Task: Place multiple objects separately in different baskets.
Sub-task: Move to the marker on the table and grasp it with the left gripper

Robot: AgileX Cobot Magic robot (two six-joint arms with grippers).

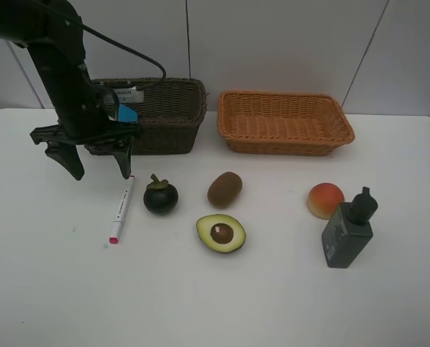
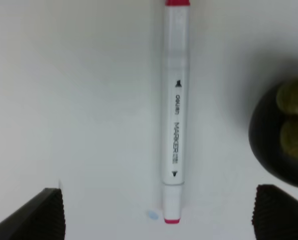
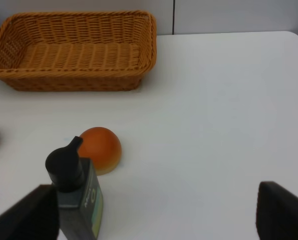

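A white marker (image 1: 122, 210) with red ends lies on the table left of the mangosteen (image 1: 160, 195). My left gripper (image 1: 100, 168) hangs open just above the marker's far end, in front of the dark brown basket (image 1: 173, 119). In the left wrist view the marker (image 2: 174, 115) lies lengthwise between the spread fingertips (image 2: 36, 215), with the mangosteen (image 2: 284, 135) at the side. The kiwi (image 1: 225, 189) and avocado half (image 1: 221, 233) sit mid-table. My right gripper (image 3: 154, 215) is open, in front of the dark pump bottle (image 3: 76, 192) and peach (image 3: 99, 149). The orange-tan basket (image 3: 78, 50) is empty.
Peach (image 1: 325, 199) and pump bottle (image 1: 348, 230) stand at the right of the table. The orange-tan basket (image 1: 283, 121) sits beside the dark one along the back edge. My left arm hides part of the dark basket, where something white shows.
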